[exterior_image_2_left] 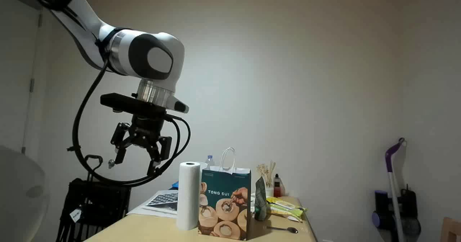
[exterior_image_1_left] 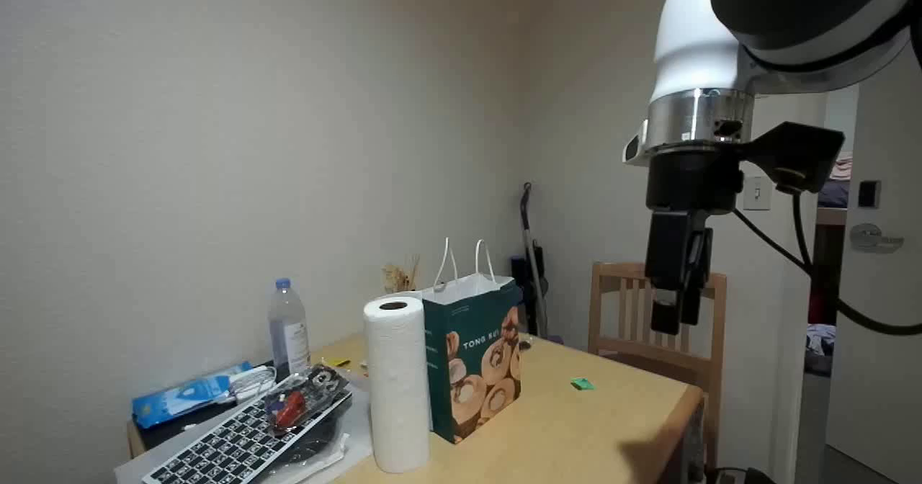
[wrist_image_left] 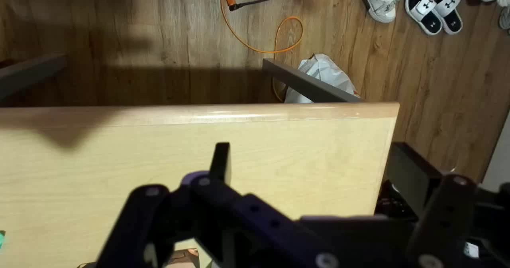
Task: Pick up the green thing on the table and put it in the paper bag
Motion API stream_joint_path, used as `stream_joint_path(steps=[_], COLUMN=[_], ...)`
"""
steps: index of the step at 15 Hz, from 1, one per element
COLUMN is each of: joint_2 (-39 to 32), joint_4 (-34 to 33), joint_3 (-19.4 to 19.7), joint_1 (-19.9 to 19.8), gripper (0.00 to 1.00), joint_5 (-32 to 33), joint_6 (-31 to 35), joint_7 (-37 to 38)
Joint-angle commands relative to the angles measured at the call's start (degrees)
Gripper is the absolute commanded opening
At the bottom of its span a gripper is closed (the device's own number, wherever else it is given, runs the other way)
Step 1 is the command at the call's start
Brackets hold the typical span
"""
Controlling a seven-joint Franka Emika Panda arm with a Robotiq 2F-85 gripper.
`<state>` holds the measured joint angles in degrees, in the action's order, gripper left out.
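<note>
Pale walls (exterior_image_1_left: 252, 145) meet at a vertical corner (exterior_image_1_left: 524, 109) in both exterior views. A wooden slat-back chair (exterior_image_1_left: 648, 353) stands in front of one wall. A switch (exterior_image_1_left: 757, 193) is mounted near an opening (exterior_image_1_left: 830, 268) to a further space; the door (exterior_image_1_left: 875, 390) beside it is fitted with a lever handle (exterior_image_1_left: 873, 239). In the wrist view, the wood floor (wrist_image_left: 191, 40) is partly in shadow. Lighting is uneven: in an exterior view, a bright patch (exterior_image_2_left: 230, 80) covers the mid-wall, with dimmer areas toward the corner.

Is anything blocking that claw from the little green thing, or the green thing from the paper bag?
Nothing visible stands between the gripper and the green thing, nor between it and the paper bag. At the bag's top, upright handles might get in the way.
</note>
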<state>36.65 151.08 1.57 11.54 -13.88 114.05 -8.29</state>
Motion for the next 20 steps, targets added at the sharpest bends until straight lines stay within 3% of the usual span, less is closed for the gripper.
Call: stream_joint_path(steps=[1, 6, 10, 18, 19, 20], joint_2=[0.0, 0.0, -2.2, -11.7, -8.1, -9.3], joint_4=[-0.1, -0.1, -3.9, -21.8, -17.5, -19.5], joint_3=[-0.9, -0.9, 2.1, 11.4, 10.4, 11.0], joint_1=[-1.1, -1.1, -5.4, -15.6, -15.1, -15.8], gripper=[1.0, 1.0, 1.0, 1.0, 1.0, 1.0], joint_5=[-0.6, -0.6, 2.4, 8.4, 7.5, 7.5], joint_6=[-0.3, -0.3, -0.9, -0.2, -0.1, -0.1], joint_7=[-0.5, -0.5, -1.7, -3.4, -3.7, -3.7])
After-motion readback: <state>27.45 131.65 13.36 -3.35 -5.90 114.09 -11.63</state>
